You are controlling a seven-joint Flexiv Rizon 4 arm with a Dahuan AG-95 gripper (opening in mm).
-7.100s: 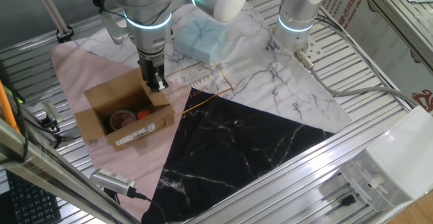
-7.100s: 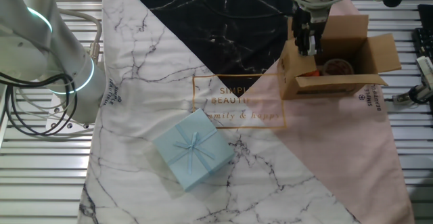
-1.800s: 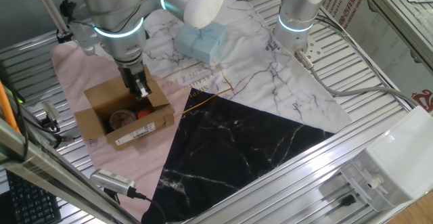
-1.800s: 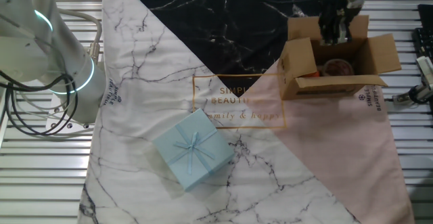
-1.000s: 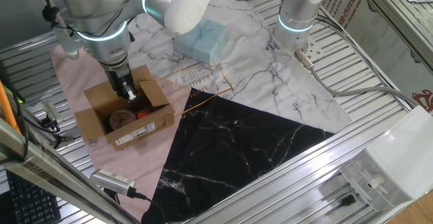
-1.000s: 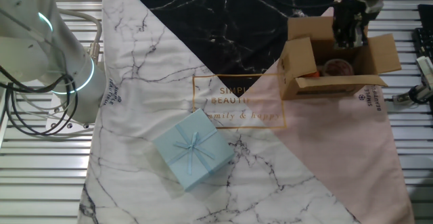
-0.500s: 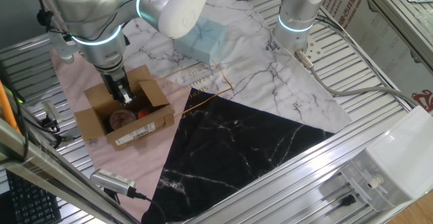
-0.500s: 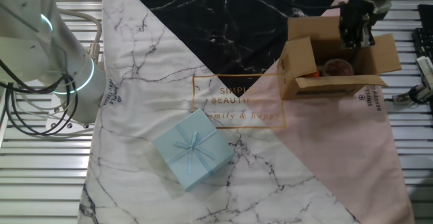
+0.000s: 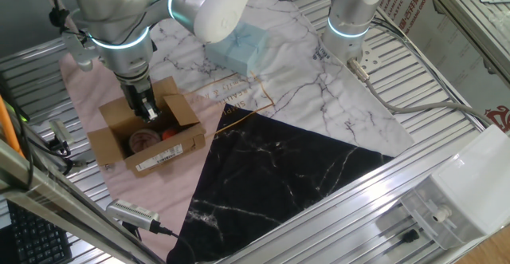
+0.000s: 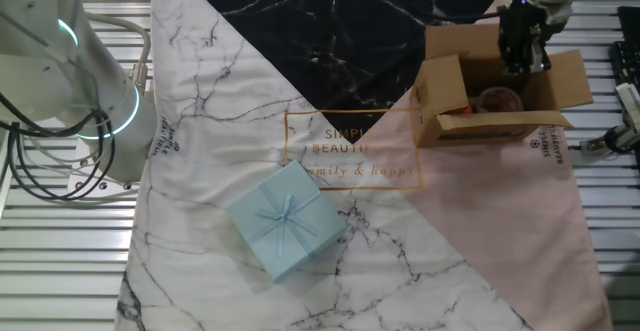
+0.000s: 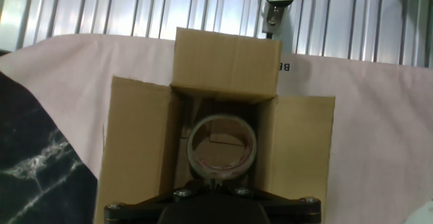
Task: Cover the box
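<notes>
The brown cardboard box [image 9: 151, 148] stands open on the pink part of the cloth, its white label [image 9: 163, 157] on the near long side. It also shows in the other fixed view [image 10: 490, 126] and the hand view [image 11: 139, 143]. One end flap leans in over the opening; the others stand up or lean outward. Inside lie a tape roll [image 11: 222, 145] and a small red thing [image 9: 169, 134]. My gripper [image 9: 148, 112] hangs over the opening by the far flap [image 11: 225, 63], fingers together and holding nothing. It also shows in the other fixed view [image 10: 520, 56] and low in the hand view [image 11: 215, 179].
A pale blue gift package [image 10: 285, 221] lies on the marble-print cloth [image 10: 230, 91], away from the box. A second white arm [image 10: 70, 81] stands at the table's side. Cables and a small device [image 9: 131, 212] lie on the slatted table near the box.
Over the last seconds my gripper moved from the box's side flap across the opening to the far flap; in the last half second it shifted slightly back. The flaps look unchanged.
</notes>
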